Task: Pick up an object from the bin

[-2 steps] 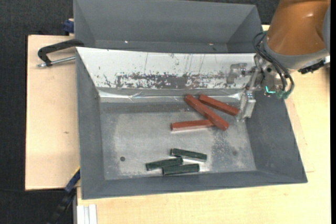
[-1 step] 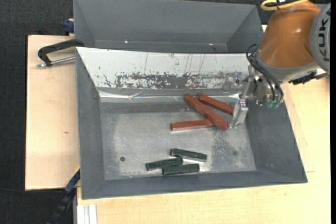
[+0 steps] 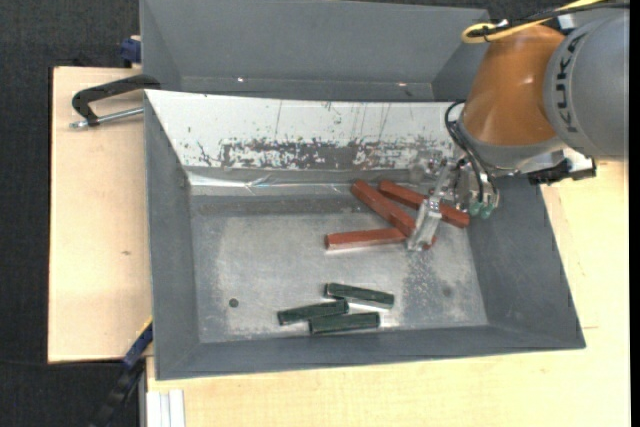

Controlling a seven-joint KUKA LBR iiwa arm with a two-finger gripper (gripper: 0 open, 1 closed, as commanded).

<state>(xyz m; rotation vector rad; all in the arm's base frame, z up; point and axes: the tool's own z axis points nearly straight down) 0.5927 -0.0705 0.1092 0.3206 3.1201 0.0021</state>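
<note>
Camera view, reading from the left: the left third of the bin (image 3: 170, 245) floor is bare, so that's where I have spare room to move. Near the front wall, about the middle, three dark green bars (image 3: 345, 320) lie close together, flat and well apart from everything else.

Further right and further back, a lone red-brown bar (image 3: 365, 239) lies flat on the floor. Just behind it, a few more crossed red-brown bars (image 3: 385, 203) lean on each other close to the back wall (image 3: 300, 153).

The gripper (image 3: 428, 227) hangs at the right-hand end of that lone bar, right beside the crossed ones. I honestly can't tell how wide it's open or whether it has hold of anything.

My guess is these bars are stiff, light and a bit slick. I'd pinch the lone one across its narrow width near the middle, so it doesn't swing.

To the right, the sloped right wall (image 3: 520, 255) is close, so I'd go straight up rather than sideways.
</note>
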